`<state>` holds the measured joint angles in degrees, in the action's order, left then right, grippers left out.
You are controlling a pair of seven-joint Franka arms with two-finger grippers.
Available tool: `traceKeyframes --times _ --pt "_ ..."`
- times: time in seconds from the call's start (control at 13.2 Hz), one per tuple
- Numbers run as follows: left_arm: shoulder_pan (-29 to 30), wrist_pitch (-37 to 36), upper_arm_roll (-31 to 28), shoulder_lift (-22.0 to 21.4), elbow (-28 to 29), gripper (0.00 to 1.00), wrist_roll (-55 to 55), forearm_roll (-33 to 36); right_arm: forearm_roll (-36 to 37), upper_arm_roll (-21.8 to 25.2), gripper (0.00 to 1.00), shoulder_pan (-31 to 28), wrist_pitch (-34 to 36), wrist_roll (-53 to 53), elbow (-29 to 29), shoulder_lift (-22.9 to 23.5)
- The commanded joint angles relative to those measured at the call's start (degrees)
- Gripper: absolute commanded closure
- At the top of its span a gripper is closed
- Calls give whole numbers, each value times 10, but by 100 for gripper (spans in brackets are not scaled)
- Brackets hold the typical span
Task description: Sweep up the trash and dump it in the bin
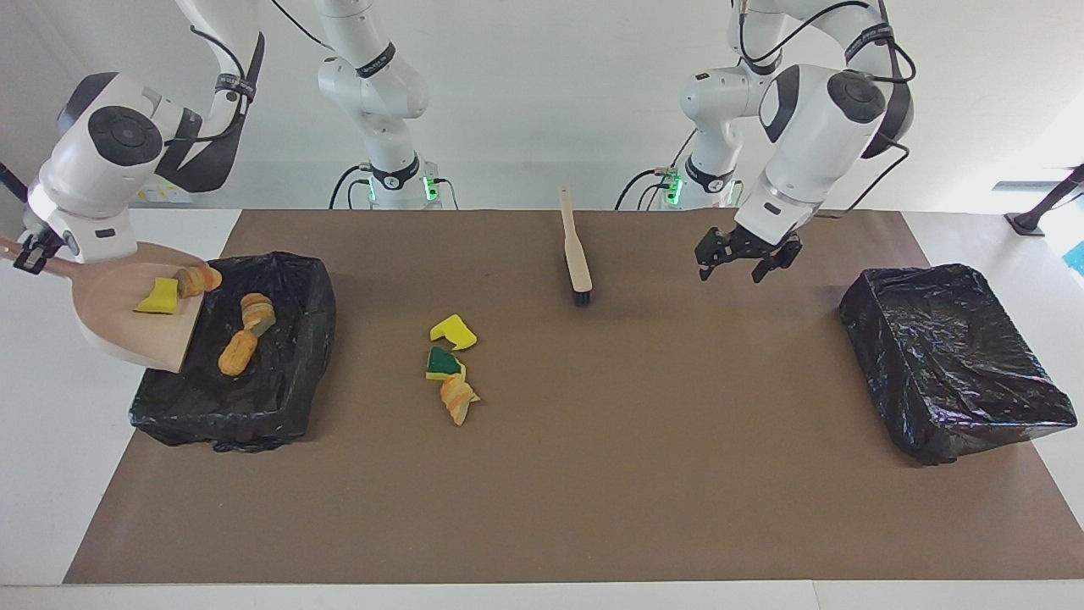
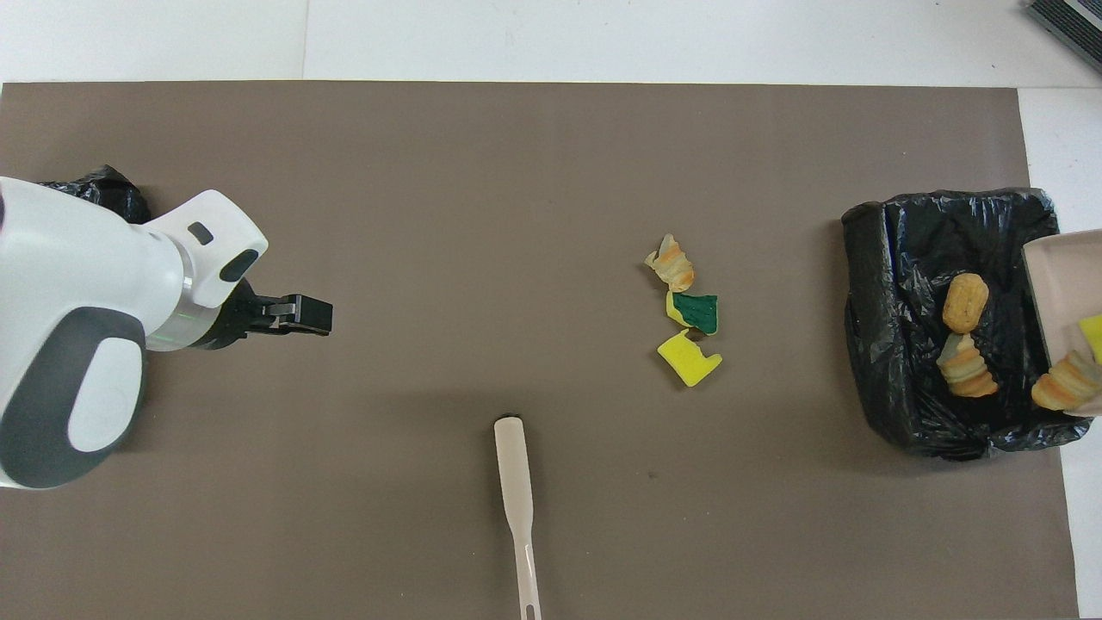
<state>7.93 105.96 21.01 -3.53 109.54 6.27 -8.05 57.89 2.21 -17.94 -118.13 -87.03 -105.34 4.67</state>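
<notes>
Brown mat (image 1: 593,474); left fingers (image 1: 716,252) wide, empty; right fingers (image 1: 25,252) around dustpan (image 1: 127,326) handle

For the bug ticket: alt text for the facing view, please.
The right gripper tips a beige dustpan over a black-lined bin, scraps sliding in. Three scraps lie mid-mat by the brush; the left gripper hovers open.

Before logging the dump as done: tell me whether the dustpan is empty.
No: the tilted dustpan over the bin holds a yellow sponge chunk and a bread-like lump.
</notes>
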Motion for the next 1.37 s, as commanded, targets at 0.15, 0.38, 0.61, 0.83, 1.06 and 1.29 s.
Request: traceKeyframes --times 0.15,0.38,0.61,0.83,1.06,1.29 --pt "54 -121 7 10 -101 0 -54 17 29 -2 100 19 4 -4 -13 -18" --pt "68 -166 3 9 -139 0 -56 47 62 -2 100 24 3 -2 -12 -18" --pt "69 -228 3 21 -193 0 -56 70 102 -2 100 38 9 12 -16 -22" --pt "68 -230 -1 12 -196 0 -56 70 140 -3 100 74 47 37 -16 -20" --pt "2 -236 -67 5 -196 0 -57 70 145 -3 100 72 41 38 -23 -20" --pt "-82 -234 -150 1 -196 0 -59 71 213 -3 100 105 72 65 -26 -16"
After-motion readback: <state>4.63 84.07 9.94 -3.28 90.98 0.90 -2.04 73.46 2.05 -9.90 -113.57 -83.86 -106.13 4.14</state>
